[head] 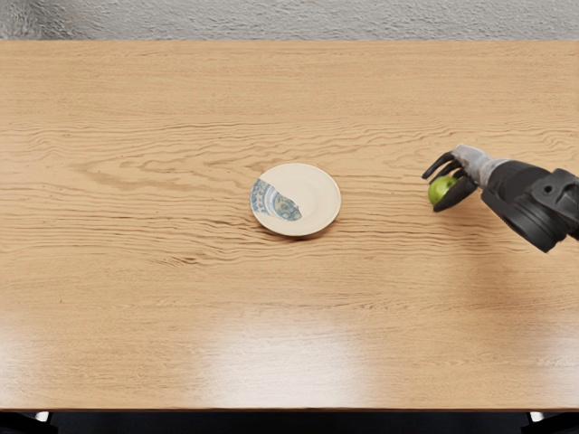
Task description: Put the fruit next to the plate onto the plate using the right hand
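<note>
1. Pale wood-grain table is filling almost the whole head view. A grey speckled strip of background is running along its far edge. Soft glare is lying across the near boards.
2. Near the centre, a round cream plate is sitting flat on the wood. A blue patterned patch is covering its left portion, and the rest is showing plain glaze.
3. Right of the plate, a stretch of bare grain is separating it from the fruit. The two are lying well apart, not touching.
4. Further right, the small green fruit is sitting inside my grasp, at about the same depth on the table as the plate. I cannot tell whether it is resting on the wood or hanging just above it.
5. My right hand is closing around that fruit. The dark fingers are curling over its far side and another digit is hooking under its near side, so only the left face of the fruit is showing.
6. At the right edge, my forearm is coming in, slanting up and leftward toward the hand, its dark cuff partly leaving the picture.
</note>
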